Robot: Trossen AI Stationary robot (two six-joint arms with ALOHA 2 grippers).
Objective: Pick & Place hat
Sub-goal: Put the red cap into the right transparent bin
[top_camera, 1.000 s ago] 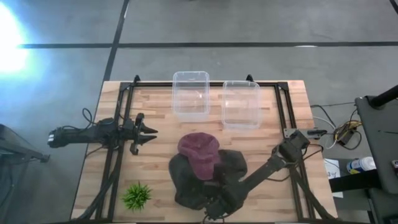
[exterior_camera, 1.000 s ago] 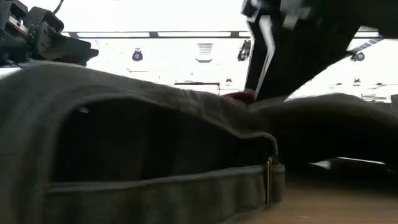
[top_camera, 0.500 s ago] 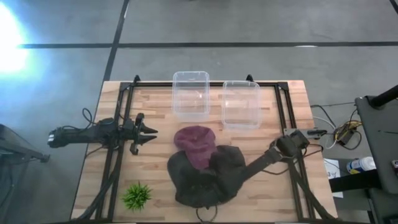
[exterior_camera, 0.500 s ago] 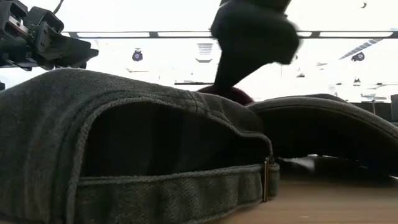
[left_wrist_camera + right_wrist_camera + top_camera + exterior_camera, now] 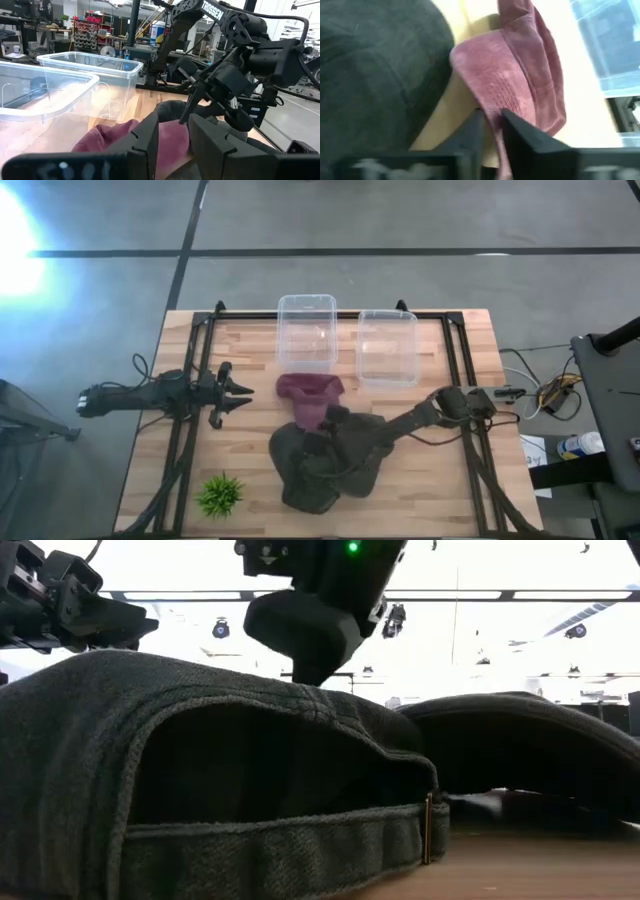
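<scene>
A maroon hat (image 5: 305, 390) lies crumpled on the wooden table just in front of the clear bins, its near part against two dark olive hats (image 5: 318, 472) heaped at the table's middle. The olive hats fill the low view (image 5: 200, 770). My right gripper (image 5: 328, 418) reaches slanting down over the olive hats and is shut on the maroon hat (image 5: 510, 75). At the table's left side my left gripper (image 5: 240, 392) is level and open, pointing toward the maroon hat (image 5: 115, 137) and touching nothing. My right gripper pinches the maroon hat's stitched brim (image 5: 492, 107) between its two fingers (image 5: 470, 130). The fingers come slanting down from the table's right and near side, over the olive hats. The hat lies slack, its brim raised off the table.
Two clear plastic bins (image 5: 306, 330) (image 5: 388, 345) stand side by side at the table's far edge, right behind the maroon hat. A small green plant (image 5: 220, 495) sits at the near left corner. Bare wood shows at the table's right and left sides.
My right gripper has swung from the table's near edge toward the far edge, across the olive hats, to the maroon hat. The maroon hat has slid off the olive hats toward the bins and now lies crumpled.
</scene>
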